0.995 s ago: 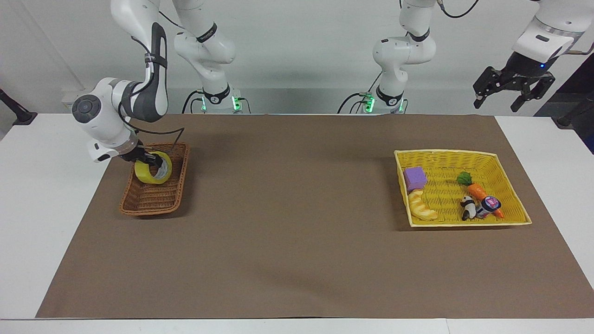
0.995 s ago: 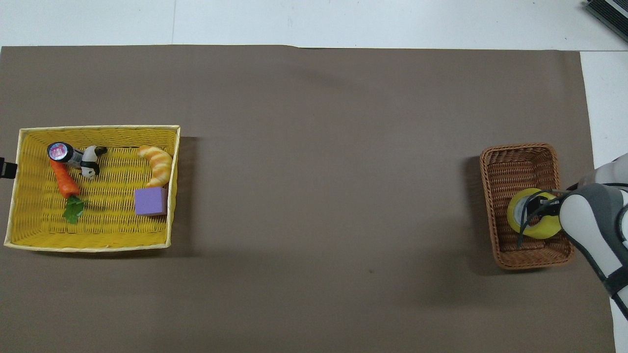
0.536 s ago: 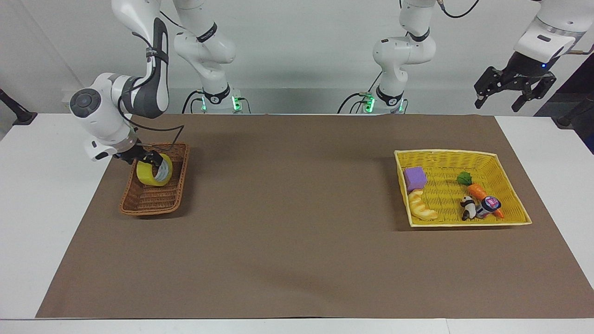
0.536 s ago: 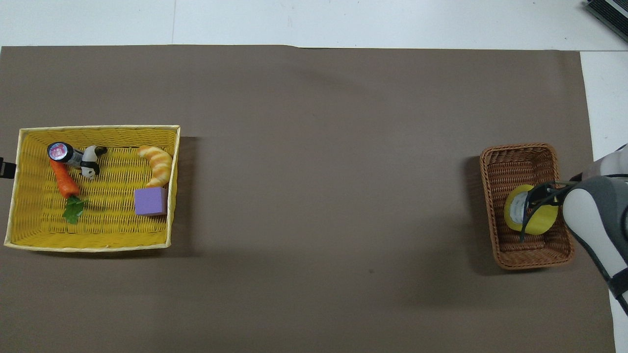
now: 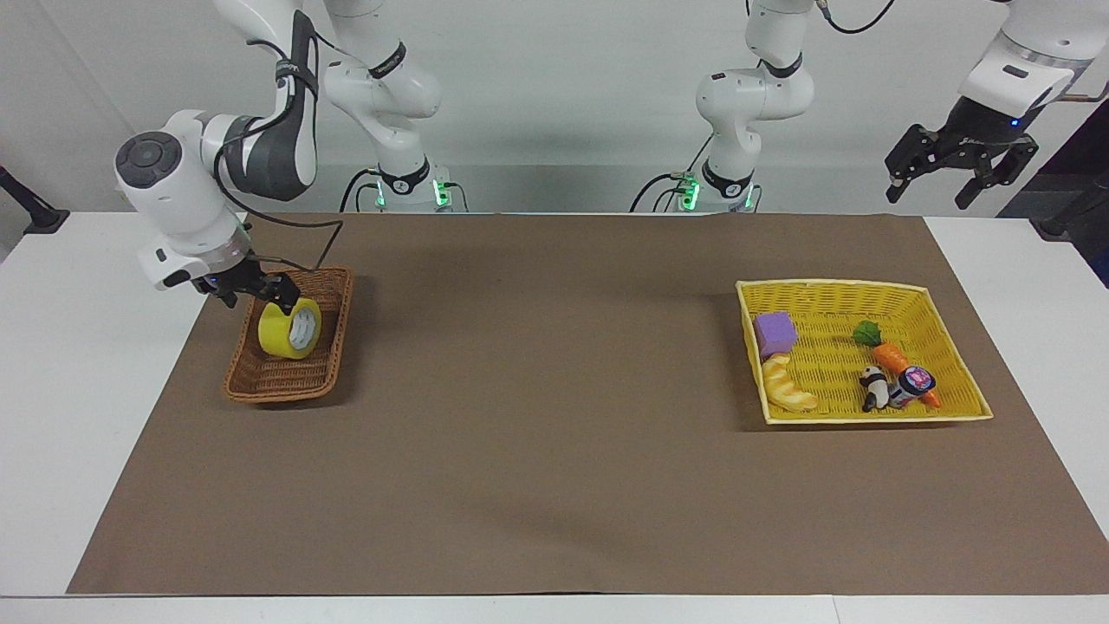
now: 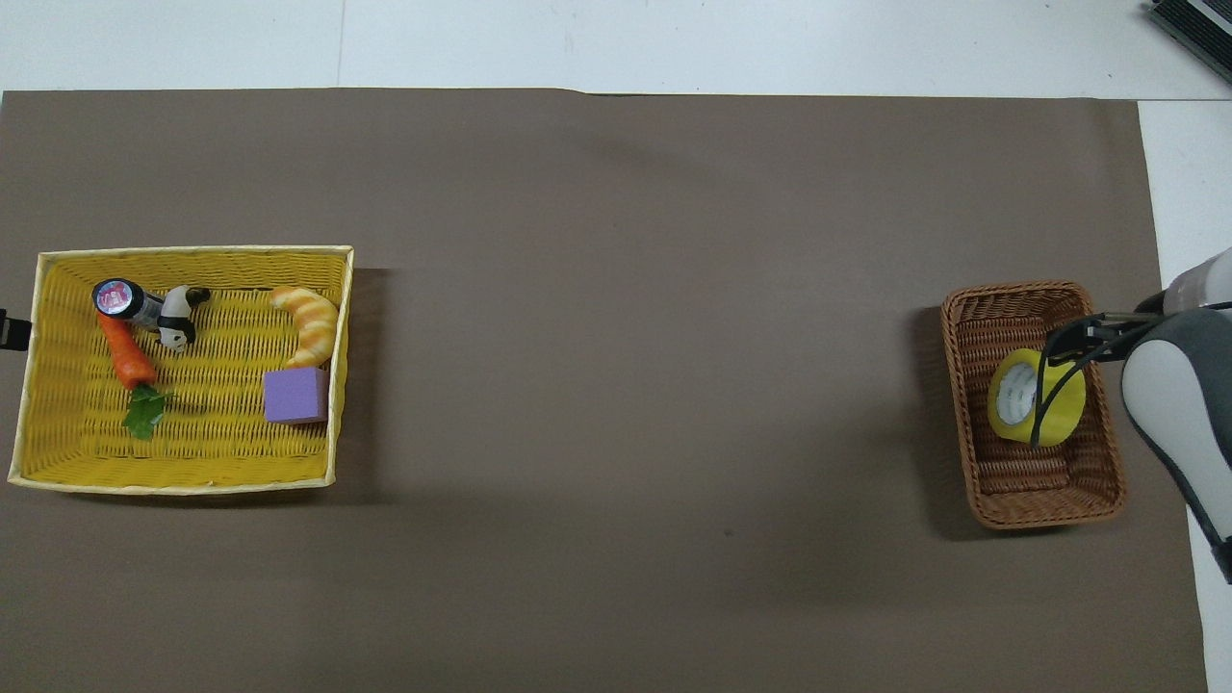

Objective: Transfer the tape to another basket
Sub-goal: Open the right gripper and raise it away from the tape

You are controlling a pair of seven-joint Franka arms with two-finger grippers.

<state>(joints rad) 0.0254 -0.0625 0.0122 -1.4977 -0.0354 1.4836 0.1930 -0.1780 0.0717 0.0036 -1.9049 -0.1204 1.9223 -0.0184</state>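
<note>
A brown paper sheet (image 5: 554,451) covers the table, and the yellow basket (image 5: 832,288) toward the left arm's end of it keeps its load: purple block (image 5: 775,333), croissant (image 5: 787,386), carrot (image 5: 892,357), toy panda (image 5: 873,386) and small jar (image 5: 915,381). Well apart from that basket, toward the right arm's end, the brown wicker basket (image 5: 251,381) now has the tape (image 5: 289,329) inside it, standing on edge.

A second ago the right gripper (image 5: 251,289) was down in the wicker basket with the roll pinched in its fingers. It has since let go and lifted; its fingers now stand spread just above the roll's upper edge, whether still brushing it is hard to tell. The roll shifted a little but stayed in the basket. Judged from that, the move is done and only the arm's retreat remains. Well apart from the wicker basket, off the paper's corner at the left arm's end, the left gripper (image 5: 960,165) waits high with its fingers spread.

The facing view shows both grippers and the gap opening over the tape. The overhead view loses the left gripper almost entirely and shows only the right arm's wrist and cable across the roll (image 6: 1036,397), yet it confirms the tape sits within the wicker rim (image 6: 1020,289), in the middle of the basket's length.
</note>
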